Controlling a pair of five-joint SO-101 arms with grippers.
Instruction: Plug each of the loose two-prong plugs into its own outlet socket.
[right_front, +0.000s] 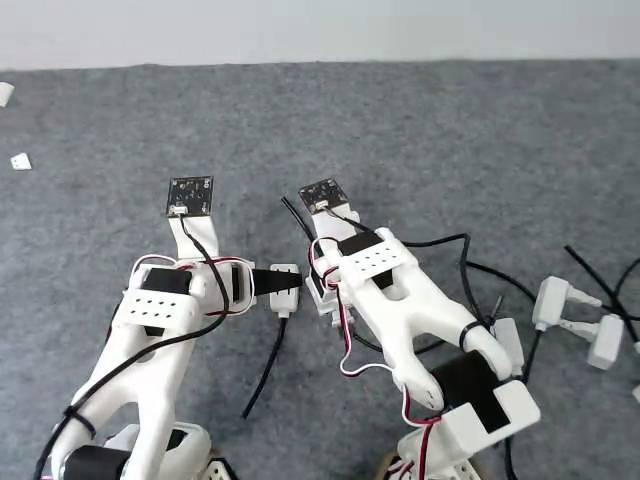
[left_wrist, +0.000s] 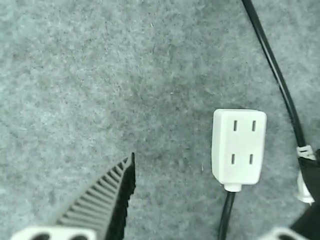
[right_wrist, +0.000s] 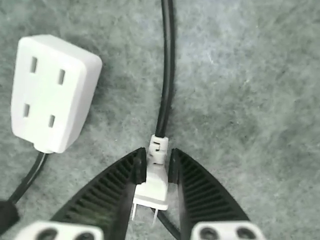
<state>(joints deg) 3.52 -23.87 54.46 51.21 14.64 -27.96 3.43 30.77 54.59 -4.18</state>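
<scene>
Plug (right_wrist: 152, 185) first: the white two-prong piece sits pinched at its neck between the closed toothed jaws of the right gripper (right_wrist: 157, 159). Its long axis is in line with the fingers, the prongs point back toward the wrist, and its black cable (right_wrist: 167, 65) runs out ahead past the fingertips. The coming move turns on the outlet block (right_front: 285, 288) — in the high view it lies just beside the right gripper at about 9 o'clock, near the plug but apart from it. Its long axis runs 12 to 6, with its own cord (right_front: 268, 365) leaving at 6 o'clock. The block is a white rounded body lying flat on the grey carpet (right_front: 450, 150), two pairs of slots facing up, both vacant. The prongs look roughly level with the table rather than aimed down at those slots, so I judge the plug needs turning prongs-down and carrying toward 9 o'clock before it can seat. Left gripper (right_front: 262, 284) stands just beside the block at its 9 o'clock, jaws spread wide and holding nothing — well placed to steady the block, while the right arm has the plug
</scene>
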